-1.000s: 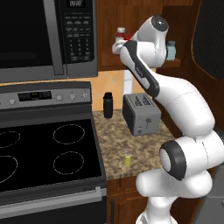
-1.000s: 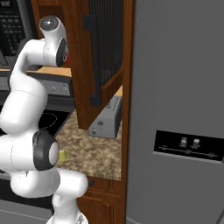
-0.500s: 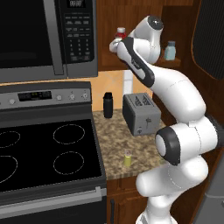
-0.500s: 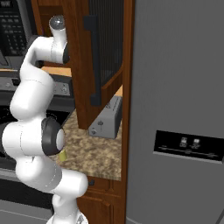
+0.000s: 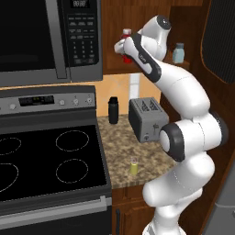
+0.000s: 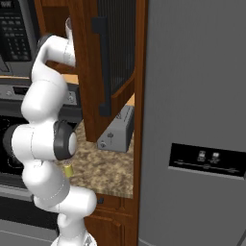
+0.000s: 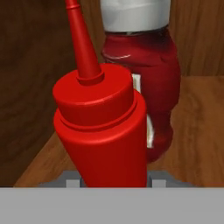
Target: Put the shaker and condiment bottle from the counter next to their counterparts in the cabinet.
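My pincer (image 7: 114,181) is clamped on the condiment bottle (image 7: 103,127), nozzle up, and holds it over the cabinet (image 7: 199,113) shelf. So I judge the first of two carries is nearly done. The ketchup bottle (image 7: 146,78) stands just behind it, at about one o'clock in the hand view, and I cannot tell whether the two touch. The next move, I think, calls for a gentle lowering onto the shelf board, then opening, then backing straight out so I do not tip either bottle.

In the left base view, the shaker (image 5: 133,166) waits on the worktop (image 5: 137,147) at six o'clock from the toaster (image 5: 147,118). A black cylinder (image 5: 113,110) stands at nine o'clock from the toaster. The blue shaker (image 5: 178,53) sits on the shelf, well to three o'clock of my pincer; my own arm crosses between them.
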{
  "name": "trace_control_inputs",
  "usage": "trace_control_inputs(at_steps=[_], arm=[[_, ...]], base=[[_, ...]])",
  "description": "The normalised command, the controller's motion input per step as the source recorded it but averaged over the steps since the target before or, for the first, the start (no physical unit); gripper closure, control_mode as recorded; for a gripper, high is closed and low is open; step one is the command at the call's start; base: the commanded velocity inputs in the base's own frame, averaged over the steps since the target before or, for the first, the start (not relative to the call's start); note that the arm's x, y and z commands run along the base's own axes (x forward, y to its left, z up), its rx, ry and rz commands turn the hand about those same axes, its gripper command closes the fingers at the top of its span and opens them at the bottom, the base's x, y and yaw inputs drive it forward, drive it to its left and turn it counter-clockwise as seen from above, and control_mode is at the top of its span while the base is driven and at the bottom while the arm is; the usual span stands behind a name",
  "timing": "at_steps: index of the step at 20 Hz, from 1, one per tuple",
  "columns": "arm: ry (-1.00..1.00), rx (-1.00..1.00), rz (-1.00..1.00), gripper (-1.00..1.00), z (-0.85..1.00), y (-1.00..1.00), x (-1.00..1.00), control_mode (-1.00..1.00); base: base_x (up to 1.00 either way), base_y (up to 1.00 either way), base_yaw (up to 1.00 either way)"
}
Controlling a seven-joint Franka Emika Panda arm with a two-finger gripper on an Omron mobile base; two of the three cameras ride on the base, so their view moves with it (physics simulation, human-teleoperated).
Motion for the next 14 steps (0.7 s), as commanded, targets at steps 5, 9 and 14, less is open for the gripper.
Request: trace_control_inputs(at_steps=[5, 9, 14], arm=[[0.0, 0.0, 0.07, 1.0, -0.05, 0.05, 0.27, -1.0], [0.01, 0.0, 0.05, 1.0, -0.03, 0.12, 0.18, -1.0], [0.0, 0.0, 0.02, 1.0, -0.03, 0.1, 0.19, -1.0]], base=[[0.0, 0.0, 0.0], [0.0, 0.0, 0.0], [0.0, 0.0, 0.0]])
